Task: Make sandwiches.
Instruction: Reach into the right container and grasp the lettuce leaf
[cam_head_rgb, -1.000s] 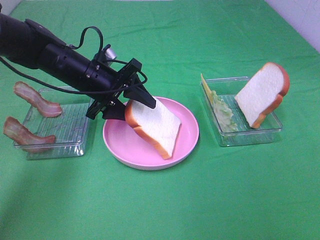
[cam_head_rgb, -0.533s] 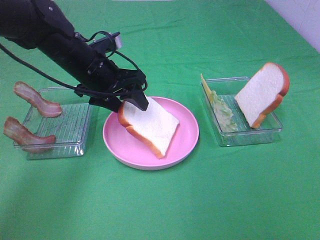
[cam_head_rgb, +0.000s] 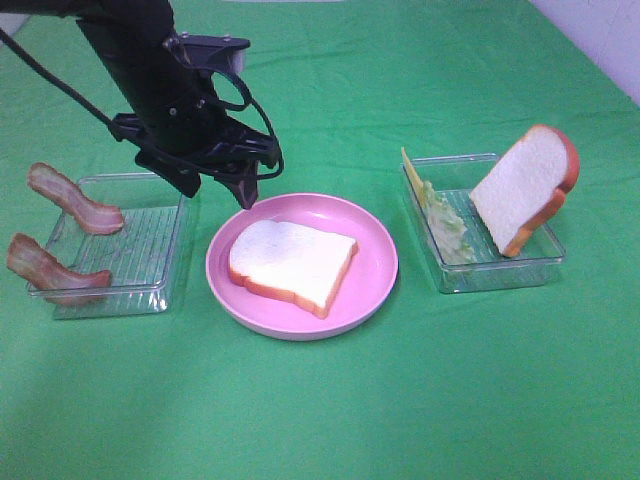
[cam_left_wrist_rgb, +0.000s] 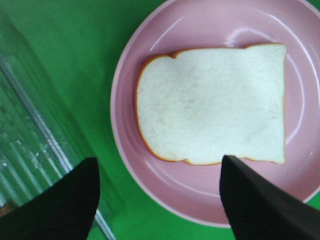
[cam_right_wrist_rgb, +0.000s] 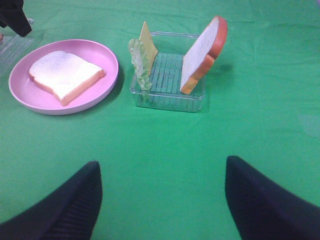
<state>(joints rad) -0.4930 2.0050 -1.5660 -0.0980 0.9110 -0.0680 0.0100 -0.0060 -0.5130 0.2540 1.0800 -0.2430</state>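
One bread slice (cam_head_rgb: 293, 263) lies flat on the round pink plate (cam_head_rgb: 380, 290), white face up, with its orange-brown crust toward the near rim. The left gripper (cam_head_rgb: 217, 190) hangs over the plate's far-left edge, between the plate and the left clear tray (cam_head_rgb: 140, 300). Its jaws are spread wide and hold nothing. In the left wrist view the two dark fingers (cam_left_wrist_rgb: 65, 200) stop short of the slice without touching it.

Two bacon strips stand propped against the left wall of that tray, one at the far end (cam_head_rgb: 75, 198) and one at the near end (cam_head_rgb: 50, 268).

To the right of the plate and apart from it sits a second clear tray (cam_head_rgb: 500, 275). A second bread slice (cam_head_rgb: 525, 188) leans upright at its right end. Pale green lettuce (cam_head_rgb: 445, 225) and a thin yellow cheese slice (cam_head_rgb: 410, 172) stand on edge at its left end, the cheese behind the lettuce.

The right gripper (cam_right_wrist_rgb: 162, 207) shows only in its own wrist view, above bare green cloth (cam_head_rgb: 400, 400) on the counter. It is near the viewer's side of the right tray, wide open and empty.
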